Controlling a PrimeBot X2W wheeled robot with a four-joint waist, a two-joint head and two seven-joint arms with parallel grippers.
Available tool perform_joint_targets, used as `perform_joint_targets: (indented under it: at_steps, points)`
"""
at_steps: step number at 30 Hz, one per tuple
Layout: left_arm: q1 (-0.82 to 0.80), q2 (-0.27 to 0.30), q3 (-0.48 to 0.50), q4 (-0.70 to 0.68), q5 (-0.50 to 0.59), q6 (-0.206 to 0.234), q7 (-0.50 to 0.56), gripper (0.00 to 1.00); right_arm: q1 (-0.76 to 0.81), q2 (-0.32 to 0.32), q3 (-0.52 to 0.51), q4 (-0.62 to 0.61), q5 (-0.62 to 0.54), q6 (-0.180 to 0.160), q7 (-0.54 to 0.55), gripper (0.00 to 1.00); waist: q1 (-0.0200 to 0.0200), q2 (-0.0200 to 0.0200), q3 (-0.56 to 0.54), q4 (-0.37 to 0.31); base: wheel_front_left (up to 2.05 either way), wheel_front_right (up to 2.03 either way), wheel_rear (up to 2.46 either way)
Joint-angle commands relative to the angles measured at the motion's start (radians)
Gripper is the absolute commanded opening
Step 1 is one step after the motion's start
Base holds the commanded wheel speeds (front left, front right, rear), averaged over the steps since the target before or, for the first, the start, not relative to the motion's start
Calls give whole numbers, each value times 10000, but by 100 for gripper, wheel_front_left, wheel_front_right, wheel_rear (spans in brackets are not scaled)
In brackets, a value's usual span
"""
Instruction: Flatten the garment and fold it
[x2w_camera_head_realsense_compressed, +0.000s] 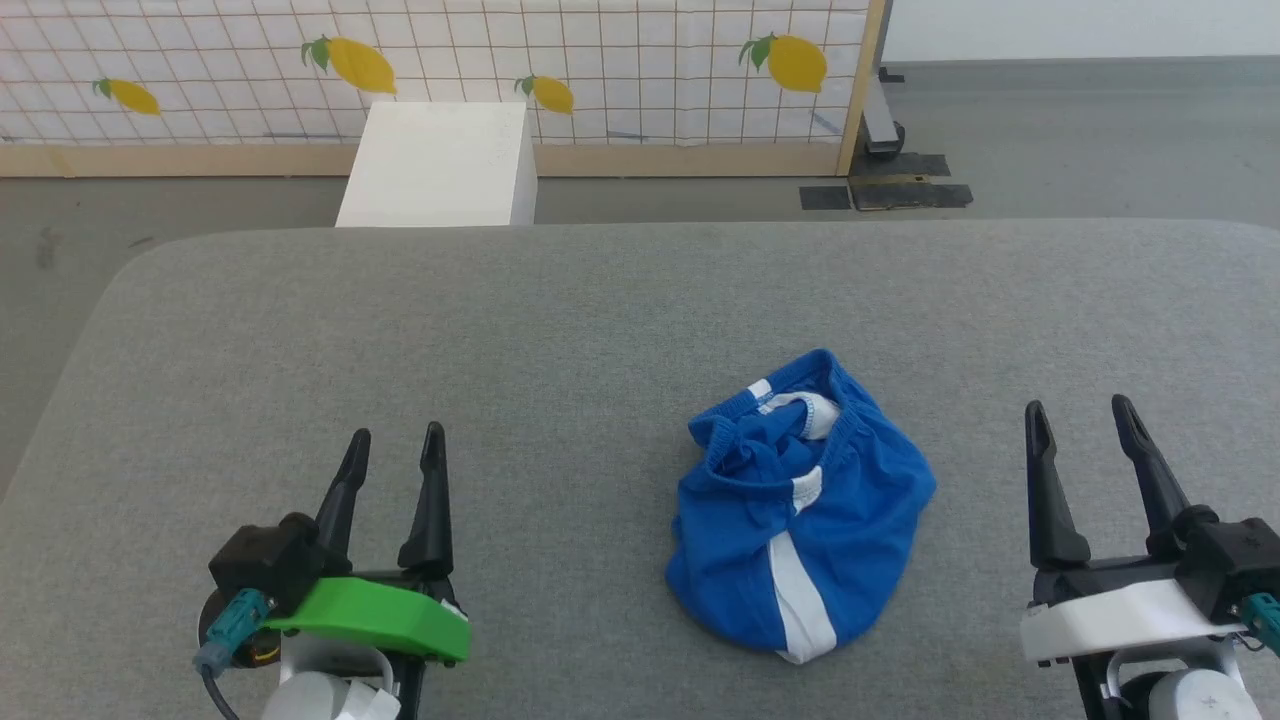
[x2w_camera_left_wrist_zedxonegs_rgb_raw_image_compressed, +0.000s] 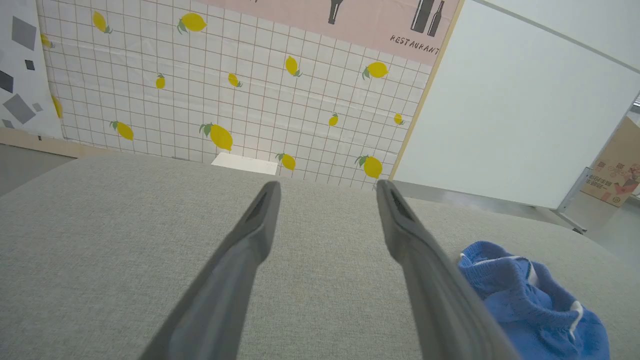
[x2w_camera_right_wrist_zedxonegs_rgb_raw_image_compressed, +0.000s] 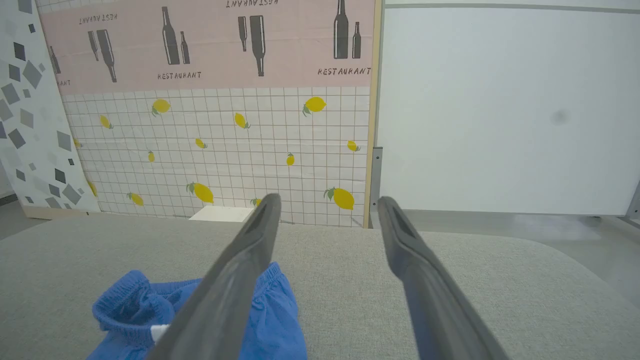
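One pair of shorts (x2w_camera_head_realsense_compressed: 800, 500), blue, bunched in a rounded heap. Not flat, not folded; task looks unstarted.

Position: on the grey worktop (x2w_camera_head_realsense_compressed: 560, 330), right of its middle, closer to the near edge than the far one.

Lie: gathered waistband (x2w_camera_head_realsense_compressed: 800, 395) at the far end, mouth open toward the far edge. One white stripe (x2w_camera_head_realsense_compressed: 795, 590) runs down to the near end. Long axis far-to-near, leaning a little left at the near end.

Grippers, two. My left gripper (x2w_camera_head_realsense_compressed: 397, 432) sits over the near-left part of the worktop, well apart from the cloth. My right gripper (x2w_camera_head_realsense_compressed: 1077, 404) sits near-right, just beside the heap's right flank. Shorts lie between the two, the right arm plainly nearer. Both point toward the far edge. Both have fingers parted with nothing between them. Neither touches the cloth.

Judgement: the right arm has the short reach, inward to its left. The left must cross bare worktop to meet the other side.

Beyond the far edge: one white box (x2w_camera_head_realsense_compressed: 440, 165) and one lemon-print screen (x2w_camera_head_realsense_compressed: 600, 60).
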Motion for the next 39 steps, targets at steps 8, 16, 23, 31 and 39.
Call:
perform_joint_targets:
  at_steps: [8, 16, 23, 31, 39]
  points:
    - [227, -185, 277, -81, 201, -119, -37, 100, 83, -1, 72, 63, -28, -15, -49, 100, 0, 0, 29, 13, 0, 0, 0]
    - [219, -214, 271, -41, 321, -144, -37, 100, 85, -1, 87, 92, -7, -15, -49, 100, 0, 0, 59, -2, 0, 0, 0]
    - [200, -220, 216, 36, 360, -152, -37, 100, 55, -1, 83, 73, 29, -15, -49, 100, 0, 0, 126, 5, 0, 0, 0]
    - [-234, -222, -98, -132, 441, -155, -37, 100, -15, -1, 146, 87, 53, -15, -49, 100, 0, 0, 193, -15, 0, 0, 0]
    - [-2590, -223, -3558, 858, 64, -156, 32, 100, -60, -1, 208, 153, 66, -15, -49, 100, 0, 0, 165, -107, 0, 0, 0]
